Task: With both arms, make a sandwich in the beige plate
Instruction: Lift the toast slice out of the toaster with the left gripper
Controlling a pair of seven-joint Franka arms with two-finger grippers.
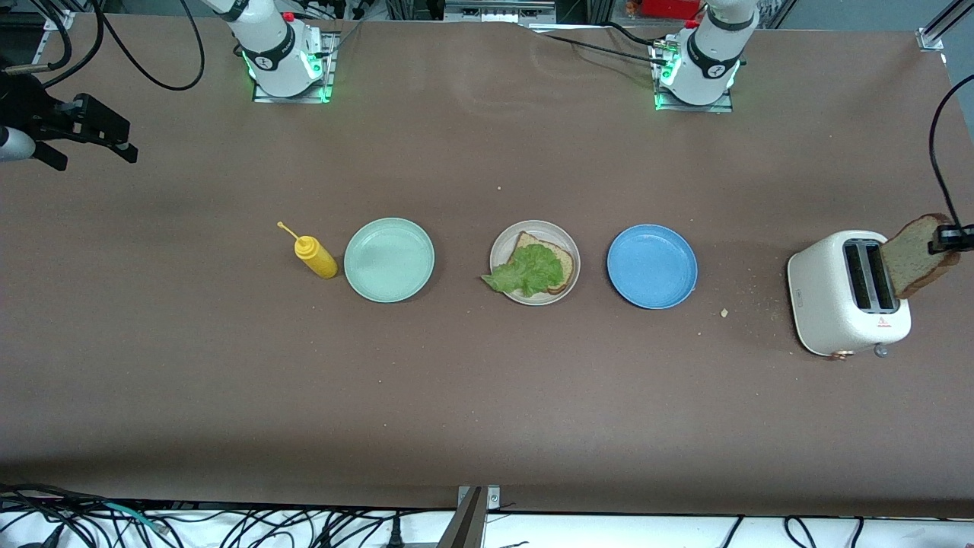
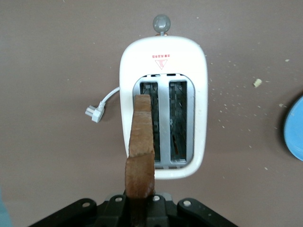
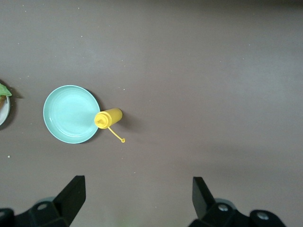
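Front view: left gripper (image 1: 942,238) clamps a toast slice (image 1: 915,257) over the toaster (image 1: 837,304); right gripper (image 1: 95,135), wide open, waits. Beige plate (image 1: 504,251), well apart from toaster, holds bread (image 1: 559,257) and lettuce (image 1: 529,270).

table (image 1: 487,396): matt brown covering, looks like cloth
toaster (image 1: 829,304): smooth cream plastic shell, slight sheen; metal slots
toast slice (image 1: 913,259): rough, porous brown crumb
lettuce leaf (image 1: 529,270): ruffled, matt green
beige plate (image 1: 498,251): matt
mustard bottle (image 1: 318,259): smooth yellow plastic
mint green plate (image 1: 389,259): smooth, faint gloss
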